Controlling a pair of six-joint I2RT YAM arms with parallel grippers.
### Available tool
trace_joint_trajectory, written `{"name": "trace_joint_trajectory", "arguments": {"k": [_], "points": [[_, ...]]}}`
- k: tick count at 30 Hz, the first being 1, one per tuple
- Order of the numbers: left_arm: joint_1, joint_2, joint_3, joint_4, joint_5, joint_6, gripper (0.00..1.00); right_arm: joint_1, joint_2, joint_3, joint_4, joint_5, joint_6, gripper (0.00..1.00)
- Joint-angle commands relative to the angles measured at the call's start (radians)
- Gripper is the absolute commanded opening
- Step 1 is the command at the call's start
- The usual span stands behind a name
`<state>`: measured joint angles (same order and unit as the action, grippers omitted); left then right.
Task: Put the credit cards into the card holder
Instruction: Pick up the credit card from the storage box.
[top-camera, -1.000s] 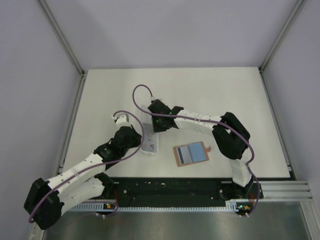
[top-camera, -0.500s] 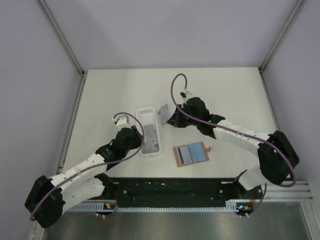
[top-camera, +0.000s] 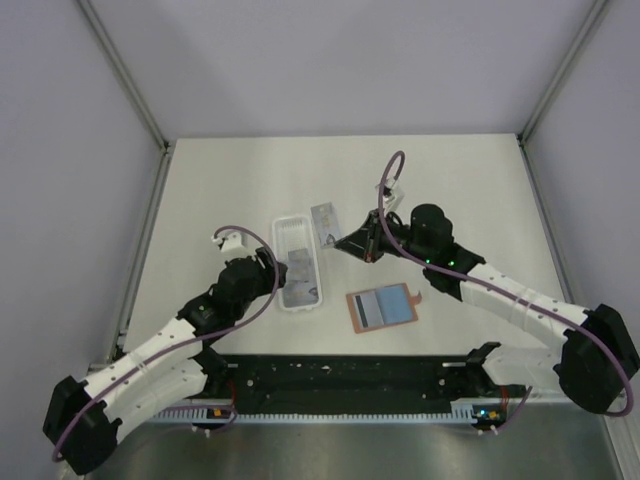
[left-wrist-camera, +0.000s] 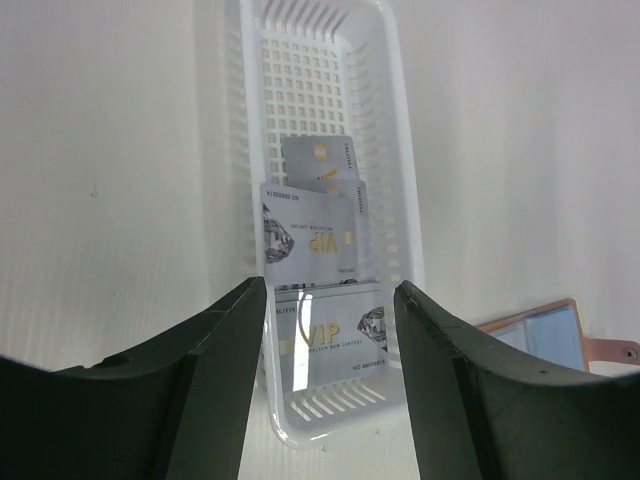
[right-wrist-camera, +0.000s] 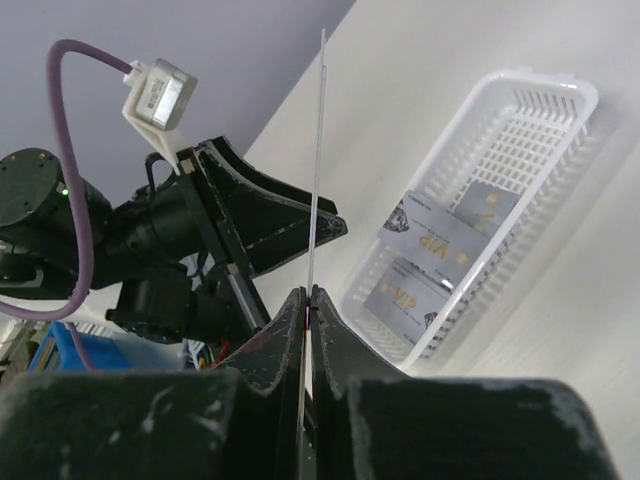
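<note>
- Jaws of the right gripper (right-wrist-camera: 308, 296) are pinched shut on one card (right-wrist-camera: 317, 150), which sticks out past the fingertips and shows edge-on from the wrist.
- A second ago this gripper was down over the tray (top-camera: 283, 222). Now it has the card lifted out and hanging just beside the tray's far right corner.
- Jaws of the left gripper (left-wrist-camera: 330, 292) stand apart with nothing between them, over the tray's near end. A second ago they were almost shut, so they have let go.
- Four cards (left-wrist-camera: 310, 235) lie overlapping in the tray.
- The holder (top-camera: 385, 306) lies open on the table, right of the tray and nearer the bases than the held card. Its pale inside shows a dark stripe; I cannot tell whether a card already sits there.
- For the task, I judge the pick done for this card; it has yet to be brought back and slipped into the holder, and the tray's cards come after.
- The right arm is stretched long, elbow far out at the near right, forearm slanting left to mid-table; before, it was reaching down to the tray.
- The left arm lies low, reaching diagonally from the near left.
</note>
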<state>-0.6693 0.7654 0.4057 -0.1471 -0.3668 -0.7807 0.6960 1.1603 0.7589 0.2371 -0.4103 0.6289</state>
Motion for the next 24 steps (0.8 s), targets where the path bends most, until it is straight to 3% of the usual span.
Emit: {"name": "trace_joint_trajectory", "arguments": {"k": [1,7,11,17,24], "points": [[0.004,-0.005,0.031,-0.014,-0.015,0.020,0.60,-0.007,0.052,-0.015,0.085,-0.024,0.000,0.00],[0.004,-0.023,0.031,-0.009,0.008,0.026,0.60,-0.007,0.036,-0.010,0.054,-0.021,-0.024,0.00],[0.004,-0.077,0.054,0.011,0.066,0.052,0.60,-0.026,0.004,-0.027,0.093,-0.165,-0.031,0.00],[0.004,-0.205,0.116,0.023,0.210,0.072,0.59,-0.038,-0.050,-0.099,0.298,-0.435,0.104,0.00],[0.004,-0.373,0.090,0.190,0.362,0.021,0.59,-0.038,-0.145,-0.159,0.412,-0.472,0.239,0.00]]}}
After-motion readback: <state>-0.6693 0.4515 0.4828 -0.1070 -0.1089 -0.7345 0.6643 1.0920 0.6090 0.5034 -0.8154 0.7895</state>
